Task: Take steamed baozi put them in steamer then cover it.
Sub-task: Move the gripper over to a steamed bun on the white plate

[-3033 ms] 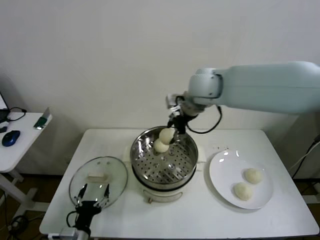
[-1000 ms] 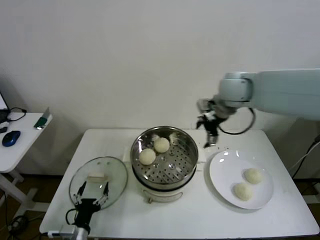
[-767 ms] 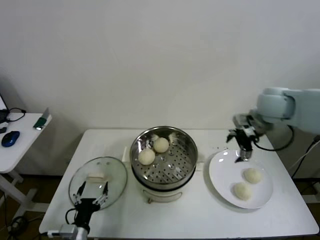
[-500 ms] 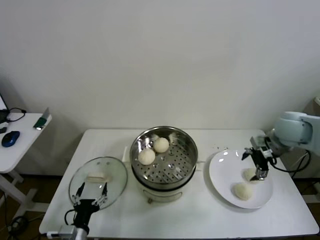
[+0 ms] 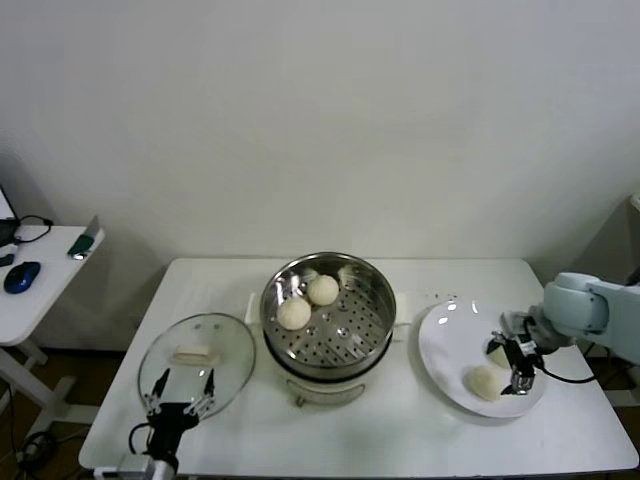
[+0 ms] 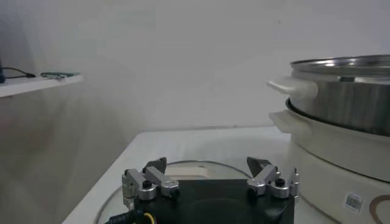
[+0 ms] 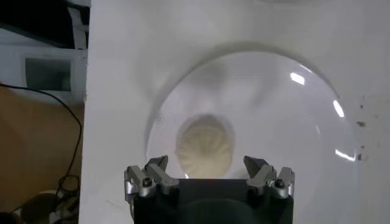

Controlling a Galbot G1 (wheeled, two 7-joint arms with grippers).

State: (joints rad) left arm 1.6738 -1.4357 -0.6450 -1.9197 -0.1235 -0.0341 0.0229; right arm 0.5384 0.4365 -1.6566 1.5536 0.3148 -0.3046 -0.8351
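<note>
Head view is showing two baozi (image 5: 308, 300) sitting on the holed tray of the steamer (image 5: 328, 320), so the job is looking about half done, with the third pick still to come. Two more buns are lying on the plate (image 5: 452, 340); one (image 7: 205, 146) is sitting directly ahead of the right gripper (image 5: 520, 375), between its fingers' line of reach in the right wrist view, but nothing is touching it yet. Those fingers are standing spread wide and empty. I judge the next move is calling for a straight descent until the fingers are flanking the bun, then a gentle close, since the dough is likely squashing easily.

The other plate bun is lying just beside the fingers, so a wide approach is risking a nudge. The plate's far rim is sitting close to the table (image 5: 400, 430) edge, leaving little room beyond the fingers on that side; the path back toward the steamer is looking open.

Left gripper (image 5: 178, 402) is waiting, fingers apart and empty, just short of the cover (image 5: 197, 352), which is lying flat beside the steamer.
</note>
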